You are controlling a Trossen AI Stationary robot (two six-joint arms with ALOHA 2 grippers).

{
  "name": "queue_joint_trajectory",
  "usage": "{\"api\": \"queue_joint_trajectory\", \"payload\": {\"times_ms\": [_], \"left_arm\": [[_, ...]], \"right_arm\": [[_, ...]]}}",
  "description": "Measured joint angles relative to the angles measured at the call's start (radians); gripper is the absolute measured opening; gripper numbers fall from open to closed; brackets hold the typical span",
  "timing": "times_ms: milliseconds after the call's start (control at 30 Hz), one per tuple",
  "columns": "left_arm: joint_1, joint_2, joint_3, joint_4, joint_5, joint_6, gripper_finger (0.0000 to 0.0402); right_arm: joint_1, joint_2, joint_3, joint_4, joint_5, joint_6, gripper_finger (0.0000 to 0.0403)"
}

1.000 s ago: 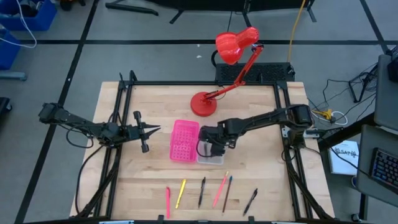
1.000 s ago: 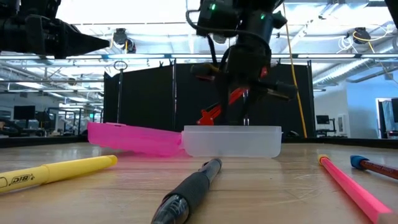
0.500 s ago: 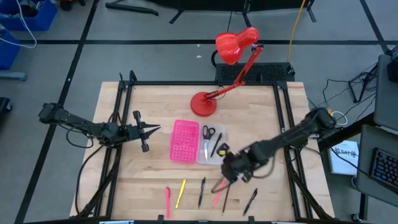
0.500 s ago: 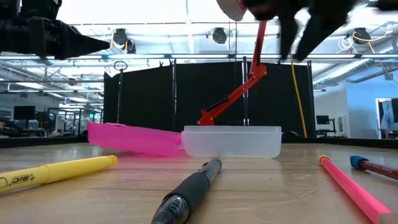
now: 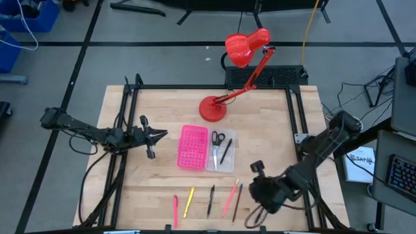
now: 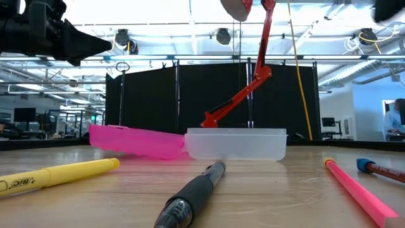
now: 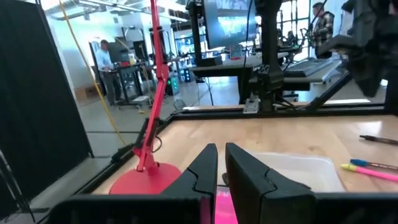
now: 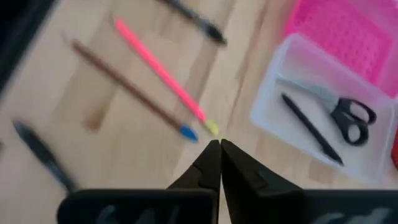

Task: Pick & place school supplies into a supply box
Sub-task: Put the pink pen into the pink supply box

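Observation:
The supply box lies open mid-table, its pink half [image 5: 193,147] beside its clear half [image 5: 221,161]. Black-handled scissors [image 5: 216,142] and a black pen [image 5: 225,151] lie in the clear half; both also show in the right wrist view, the scissors [image 8: 348,115] and the pen [image 8: 310,127]. Several pens and pencils lie in a row near the front edge: pink [image 5: 175,211], yellow [image 5: 189,201], black [image 5: 211,199], pink [image 5: 229,197] and a blue-tipped pencil [image 5: 238,198]. My right gripper [image 5: 254,183] is shut and empty, raised over the front right. My left gripper [image 5: 160,135] is slightly open and waits left of the box.
A red desk lamp [image 5: 212,108] stands on its round base at the back, its arm leaning right and its head [image 5: 246,47] beyond the table. Another black pen [image 8: 38,157] lies under my right arm. Black frame rails run along both table sides.
My right gripper has risen from the clear half of the box and swung toward the table's near edge and right, over the row of pens. The scissors and black pen, hidden under it a second ago, now show lying in the box.

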Motion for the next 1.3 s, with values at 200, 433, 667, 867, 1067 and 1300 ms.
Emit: {"api": "queue_joint_trajectory", "payload": {"times_ms": [200,433,667,867,1067,1300], "left_arm": [[0.0,0.0,0.0,-0.044,0.028,-0.02,0.0042],[0.0,0.0,0.0,-0.077,0.14,0.008,0.0042],[0.0,0.0,0.0,-0.081,0.175,-0.01,0.0042],[0.0,0.0,0.0,-0.074,0.079,-0.048,0.0042],[0.001,-0.001,0.0,-0.054,-0.333,-0.157,0.0042],[-0.027,0.042,0.148,-0.25,-0.167,-0.438,0.0042]], "right_arm": [[-0.015,-0.282,-0.363,0.27,0.101,0.052,0.0001],[-0.138,-0.785,-0.693,0.594,0.099,-0.018,0.0001],[-0.225,-1.093,-0.878,0.776,0.095,-0.181,0.0],[-0.311,-1.209,-0.94,0.803,0.005,-0.197,0.0],[-0.346,-1.22,-0.981,0.866,-0.019,-0.274,0.0],[-0.351,-1.22,-1.104,1.14,0.096,-0.359,0.0]]}}
